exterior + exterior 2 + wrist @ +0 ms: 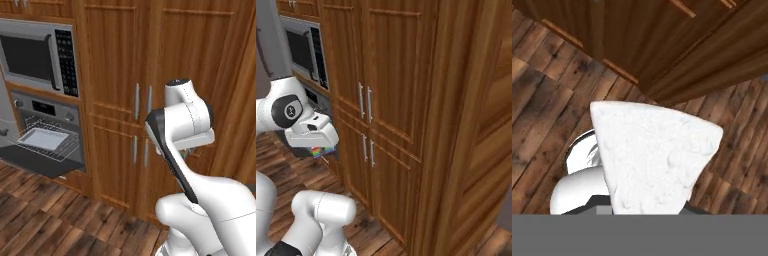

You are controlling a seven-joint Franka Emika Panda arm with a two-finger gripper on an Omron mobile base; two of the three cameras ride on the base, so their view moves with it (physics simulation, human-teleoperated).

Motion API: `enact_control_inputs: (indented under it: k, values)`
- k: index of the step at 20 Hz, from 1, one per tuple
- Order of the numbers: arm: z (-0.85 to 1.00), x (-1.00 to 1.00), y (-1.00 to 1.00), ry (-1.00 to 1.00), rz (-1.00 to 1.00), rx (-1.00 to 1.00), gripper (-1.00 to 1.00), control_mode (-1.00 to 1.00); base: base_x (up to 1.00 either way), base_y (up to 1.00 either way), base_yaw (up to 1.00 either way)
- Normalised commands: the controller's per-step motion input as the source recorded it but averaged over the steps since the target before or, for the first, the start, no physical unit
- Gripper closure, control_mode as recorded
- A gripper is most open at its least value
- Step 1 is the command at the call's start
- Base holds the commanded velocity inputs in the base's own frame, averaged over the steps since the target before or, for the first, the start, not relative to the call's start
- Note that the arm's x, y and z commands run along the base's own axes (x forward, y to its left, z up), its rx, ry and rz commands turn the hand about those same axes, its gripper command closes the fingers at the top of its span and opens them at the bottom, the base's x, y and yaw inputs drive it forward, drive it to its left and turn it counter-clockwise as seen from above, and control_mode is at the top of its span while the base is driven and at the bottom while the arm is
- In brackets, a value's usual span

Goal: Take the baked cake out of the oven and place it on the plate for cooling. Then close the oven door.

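One step looks done: my gripper (322,151) is clamped on the cake (654,160), well right of the oven (47,132). Left: plating it, shutting the oven door (42,162), which hangs open.

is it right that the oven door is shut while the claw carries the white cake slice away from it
Not quite: the oven door is open, dropped down flat below the wire rack, as the left base view shows. The rest holds: the claw is shut on the white cake slice, seen in the hand view over the wood floor.
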Motion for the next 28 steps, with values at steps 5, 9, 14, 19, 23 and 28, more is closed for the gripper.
enact_control_inputs:
  k: [5, 9, 14, 19, 23, 28]
  values:
    - [0.0, 0.0, 0.0, 0.0, 0.0, 0.0, 1.0, 1.0, -0.66, -0.67, -0.24]
    - [0.0, 0.0, 0.0, 0.0, 0.0, 0.0, 1.0, 1.0, -0.61, -0.29, -0.17]
    - [0.0, 0.0, 0.0, 0.0, 0.0, 0.0, 1.0, 1.0, -0.33, 0.28, 0.15]
    - [0.0, 0.0, 0.0, 0.0, 0.0, 0.0, 1.0, 1.0, -0.13, 0.53, 0.38]
    - [0.0, 0.0, 0.0, 0.0, 0.0, 0.0, 1.0, 1.0, 0.0, 0.44, 0.45]
    - [0.0, 0.0, 0.0, 0.0, 0.0, 0.0, 1.0, 1.0, 0.0, 0.64, 0.32]
